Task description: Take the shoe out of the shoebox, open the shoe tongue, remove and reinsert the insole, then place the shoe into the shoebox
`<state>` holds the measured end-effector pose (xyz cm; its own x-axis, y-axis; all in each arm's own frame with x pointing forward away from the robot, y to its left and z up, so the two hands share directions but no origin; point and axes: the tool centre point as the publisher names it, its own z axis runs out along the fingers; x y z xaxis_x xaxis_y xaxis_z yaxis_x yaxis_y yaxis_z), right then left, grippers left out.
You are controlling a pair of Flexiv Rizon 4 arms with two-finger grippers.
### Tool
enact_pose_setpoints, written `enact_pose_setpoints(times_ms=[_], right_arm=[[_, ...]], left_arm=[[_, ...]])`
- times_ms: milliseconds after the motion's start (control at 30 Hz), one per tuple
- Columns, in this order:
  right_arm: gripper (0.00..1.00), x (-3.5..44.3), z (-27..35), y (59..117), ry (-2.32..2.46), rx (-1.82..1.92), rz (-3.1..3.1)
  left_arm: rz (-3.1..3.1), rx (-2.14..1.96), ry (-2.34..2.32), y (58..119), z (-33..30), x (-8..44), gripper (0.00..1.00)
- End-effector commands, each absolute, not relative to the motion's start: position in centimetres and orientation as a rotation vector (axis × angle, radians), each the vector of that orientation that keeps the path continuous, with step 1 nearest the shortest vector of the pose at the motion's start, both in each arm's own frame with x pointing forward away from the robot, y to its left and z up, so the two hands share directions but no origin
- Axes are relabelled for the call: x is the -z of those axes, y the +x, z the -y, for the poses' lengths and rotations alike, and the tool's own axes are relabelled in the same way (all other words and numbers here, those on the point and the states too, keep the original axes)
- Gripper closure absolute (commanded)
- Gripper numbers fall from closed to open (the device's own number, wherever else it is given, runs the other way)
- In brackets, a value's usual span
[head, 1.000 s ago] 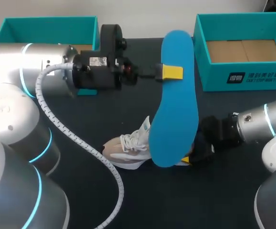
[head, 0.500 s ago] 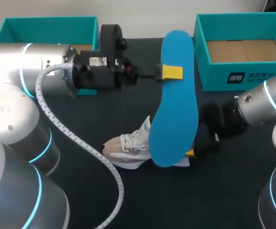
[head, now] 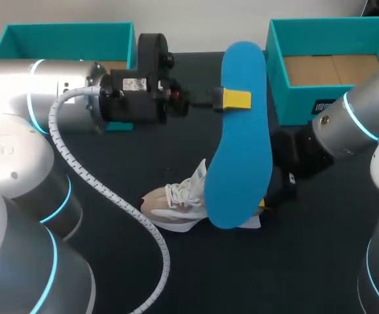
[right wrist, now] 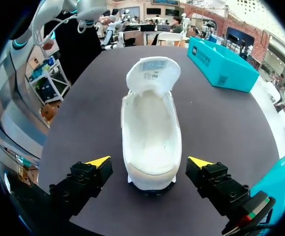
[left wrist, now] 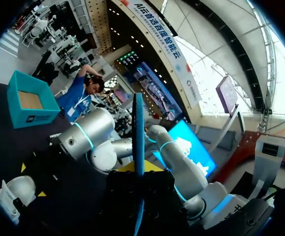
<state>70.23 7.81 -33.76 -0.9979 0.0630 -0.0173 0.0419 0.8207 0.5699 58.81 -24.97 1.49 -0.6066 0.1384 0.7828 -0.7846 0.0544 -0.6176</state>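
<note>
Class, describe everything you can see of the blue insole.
The insole is plain bright blue, foot-shaped, thin and flat, like foam. It is out of the shoe, held above the table by the left hand, shut on one long edge. The head view shows its broad face, its lower end hiding part of the shoe; the left wrist view shows it edge-on.
</note>
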Motion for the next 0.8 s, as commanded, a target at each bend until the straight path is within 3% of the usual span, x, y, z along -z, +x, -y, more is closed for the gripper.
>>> enact_pose_setpoints(times_ms=[33,800], right_arm=[[0.00,32.4,-7.7,69.6,0.102,-0.811,-2.960],[0.00,32.0,-9.7,70.7,0.170,-0.589,-3.019]], left_arm=[[1.620,-1.644,0.662,58.7,24.9,-1.4,1.00],[1.620,-1.644,0.662,58.7,24.9,-1.4,1.00]])
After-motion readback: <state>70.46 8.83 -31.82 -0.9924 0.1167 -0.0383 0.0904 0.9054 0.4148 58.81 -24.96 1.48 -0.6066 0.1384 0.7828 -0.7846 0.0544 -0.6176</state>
